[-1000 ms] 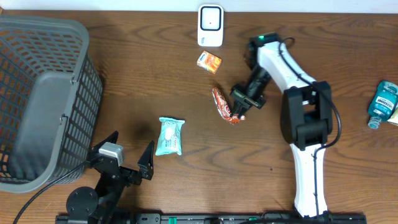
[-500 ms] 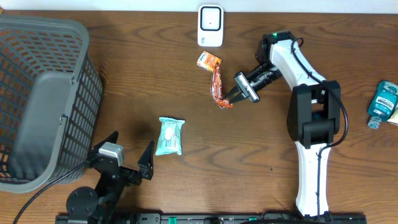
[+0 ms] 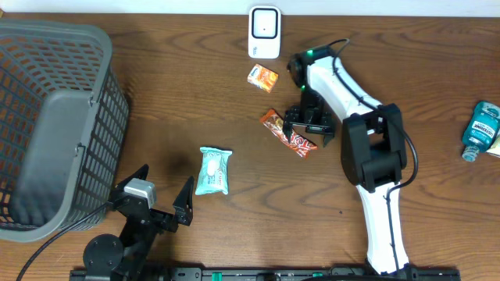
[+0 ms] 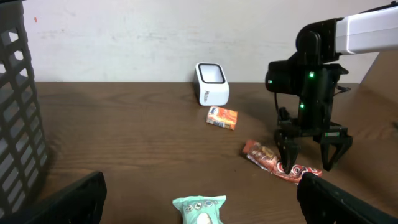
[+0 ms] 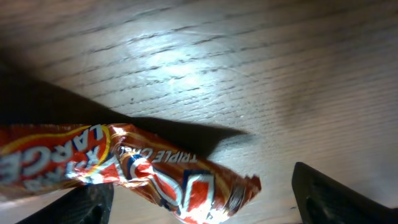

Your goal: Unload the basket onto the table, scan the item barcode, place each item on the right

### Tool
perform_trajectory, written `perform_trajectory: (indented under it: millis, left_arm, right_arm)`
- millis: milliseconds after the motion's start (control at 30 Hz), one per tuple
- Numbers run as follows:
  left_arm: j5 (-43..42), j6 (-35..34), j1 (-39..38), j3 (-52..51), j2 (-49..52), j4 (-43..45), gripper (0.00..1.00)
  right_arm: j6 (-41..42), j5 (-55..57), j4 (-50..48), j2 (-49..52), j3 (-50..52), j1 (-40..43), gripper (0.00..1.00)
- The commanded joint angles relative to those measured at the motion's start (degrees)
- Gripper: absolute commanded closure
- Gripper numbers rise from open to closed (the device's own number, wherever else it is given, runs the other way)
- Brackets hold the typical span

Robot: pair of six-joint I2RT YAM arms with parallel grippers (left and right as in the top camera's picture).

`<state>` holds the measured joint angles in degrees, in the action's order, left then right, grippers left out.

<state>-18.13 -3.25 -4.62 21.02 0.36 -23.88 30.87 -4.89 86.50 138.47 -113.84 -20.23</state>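
Note:
The item, a red-orange candy wrapper (image 3: pixel 276 124) (image 5: pixel 124 165) (image 4: pixel 264 155), lies flat on the wooden table below the white scanner (image 3: pixel 264 32) (image 4: pixel 211 83). My right gripper (image 3: pixel 307 131) (image 5: pixel 202 208) (image 4: pixel 308 162) points straight down over the wrapper's right end. Its jaws are open, one finger on each side, and nothing is held. My left gripper (image 3: pixel 160 201) (image 4: pixel 199 205) rests wide open near the front edge, facing a teal packet (image 3: pixel 212 170) (image 4: pixel 199 209). No barcode can be made out on the wrapper.
A small orange packet (image 3: pixel 263 77) (image 4: pixel 222 117) lies between the scanner and the wrapper. A grey mesh basket (image 3: pixel 55 117) fills the left side. A blue bottle (image 3: pixel 480 129) lies at the far right edge.
The right gripper, shut on the wrapper and lifting it toward the scanner earlier, has set it down flat on the table and opened. The left arm has not moved.

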Motion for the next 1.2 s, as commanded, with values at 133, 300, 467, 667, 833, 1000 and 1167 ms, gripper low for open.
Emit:
perform_trajectory:
  millis: [133,300,467,667,833,1000,1167]
  left_arm:
    - [-0.72,-0.72,-0.22,-0.07,-0.2,0.09,0.02]
    - [-0.72,-0.72,-0.22,-0.07,-0.2,0.09,0.02]
    - [-0.72,-0.72,-0.22,-0.07,-0.2,0.09,0.02]
    - [-0.72,-0.72,-0.22,-0.07,-0.2,0.09,0.02]
    - [-0.72,-0.72,-0.22,-0.07,-0.2,0.09,0.02]
    - [-0.72,-0.72,-0.22,-0.07,-0.2,0.09,0.02]
    - [-0.72,-0.72,-0.22,-0.07,-0.2,0.09,0.02]
  right_arm:
    - [-1.42,16.28,-1.99,-4.66,-1.62,-5.33,0.06]
    - [-3.82,18.1,-7.41,-10.73,-1.62,-10.62,0.06]
    - [-13.09,18.1,-12.07,-11.13,-0.98,-14.36,0.16]
    - [-23.71,19.08,-16.26,-6.43,2.12,-15.02,0.29]
    - [-24.15,27.06,-17.9,-2.8,3.19,-14.51,0.39]
    - [-24.15,26.21,-19.76,-2.69,4.85,-14.93,0.46]
    - [-30.21,24.85,-26.12,-2.69,13.38,-14.58,0.69]
